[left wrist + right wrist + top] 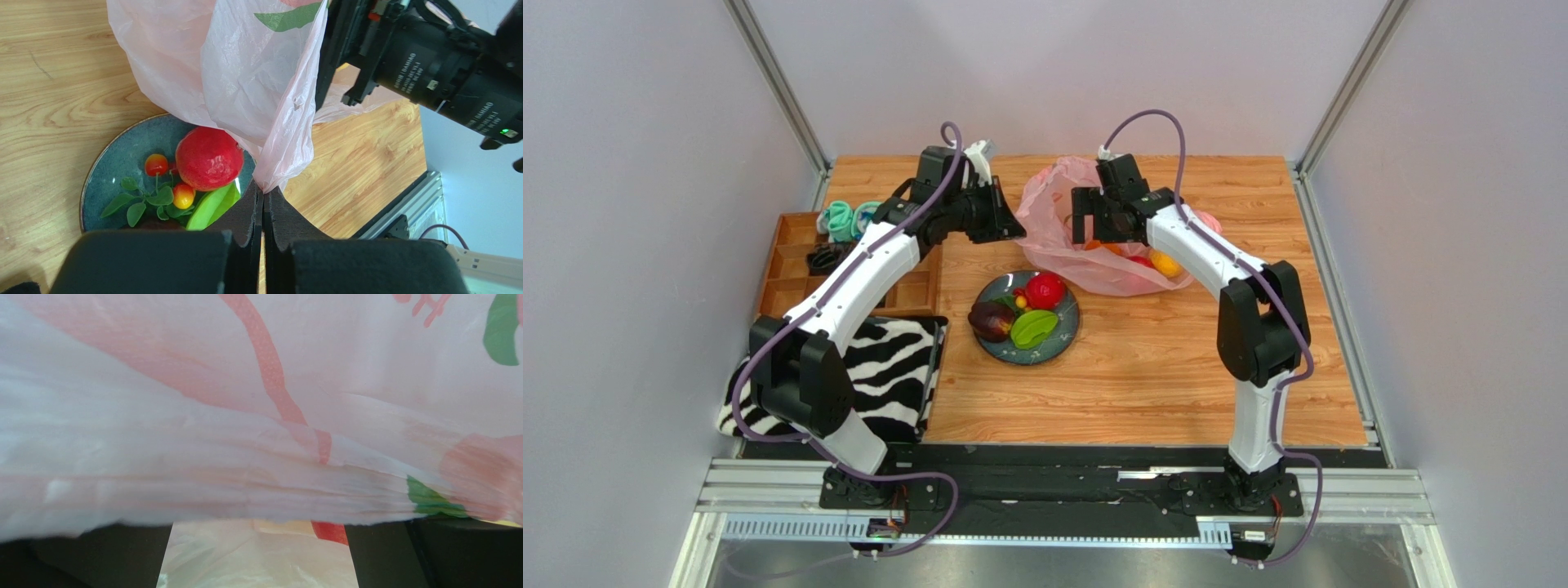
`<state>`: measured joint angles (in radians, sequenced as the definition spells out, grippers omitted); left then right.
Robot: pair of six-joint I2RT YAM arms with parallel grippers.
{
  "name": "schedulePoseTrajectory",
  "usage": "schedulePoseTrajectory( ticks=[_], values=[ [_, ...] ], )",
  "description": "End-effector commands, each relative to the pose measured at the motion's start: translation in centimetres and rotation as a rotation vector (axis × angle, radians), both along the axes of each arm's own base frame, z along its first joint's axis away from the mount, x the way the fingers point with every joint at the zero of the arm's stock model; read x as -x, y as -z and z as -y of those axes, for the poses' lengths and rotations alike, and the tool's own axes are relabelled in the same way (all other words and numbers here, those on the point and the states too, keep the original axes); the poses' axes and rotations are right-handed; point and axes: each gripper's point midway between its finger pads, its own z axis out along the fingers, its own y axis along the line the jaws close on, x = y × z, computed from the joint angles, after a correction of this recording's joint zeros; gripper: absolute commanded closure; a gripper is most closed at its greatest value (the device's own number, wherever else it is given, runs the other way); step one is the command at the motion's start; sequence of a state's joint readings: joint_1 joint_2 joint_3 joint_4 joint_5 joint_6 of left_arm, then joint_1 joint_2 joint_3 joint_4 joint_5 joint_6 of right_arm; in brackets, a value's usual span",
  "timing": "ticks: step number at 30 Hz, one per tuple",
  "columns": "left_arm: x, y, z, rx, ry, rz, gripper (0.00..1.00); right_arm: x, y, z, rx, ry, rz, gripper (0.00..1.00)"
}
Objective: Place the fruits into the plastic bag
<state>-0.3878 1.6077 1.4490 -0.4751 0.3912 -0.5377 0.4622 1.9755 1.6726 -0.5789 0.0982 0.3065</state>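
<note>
1. I am pinching a fold of the plastic bag in my left gripper, with its fingers pressed together on the film, and holding that edge up just over the far rim of the plate
2. My right gripper is hanging at the bag's mouth, just beyond the plate. In its own wrist view its fingers are standing spread, with bag film draping across them and nothing that I can see between them
3. The bag itself is lying on the table just beyond the plate, toward the plate's far right side. Through the pink film I am making out an orange, a red piece that I cannot name, and a yellow-orange peach, so I am judging these as already inside
4. Four fruits are lying on the plate: the red apple, the red berries with their green leaves, the green oval fruit and the dark purple fruit
5. I am judging the job as roughly half done, since each of these four is waiting to be carried from the plate into the bag while my left fingers are keeping the mouth open
</note>
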Motion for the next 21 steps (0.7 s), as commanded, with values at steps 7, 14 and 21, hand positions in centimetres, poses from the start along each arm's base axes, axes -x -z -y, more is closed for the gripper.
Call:
schedulePoseTrajectory(
  ticks=[7, 14, 21],
  values=[
    [-0.8, -1.9, 0.7, 0.033, -0.004, 0.04, 1.0, 2.0, -10.0, -0.8, -0.227, -0.012, 0.235, 0.07],
    [-1.5, -2.1, 1.0, 0.037, -0.003, 0.044, 1.0, 8.6, -13.1, -4.3, -0.265, -0.225, 0.299, 0.13],
    [-2.0, -2.4, 1.4, 0.048, 0.004, 0.044, 1.0, 14.8, -9.3, -9.8, -0.265, -0.496, 0.144, 0.13]
  ],
)
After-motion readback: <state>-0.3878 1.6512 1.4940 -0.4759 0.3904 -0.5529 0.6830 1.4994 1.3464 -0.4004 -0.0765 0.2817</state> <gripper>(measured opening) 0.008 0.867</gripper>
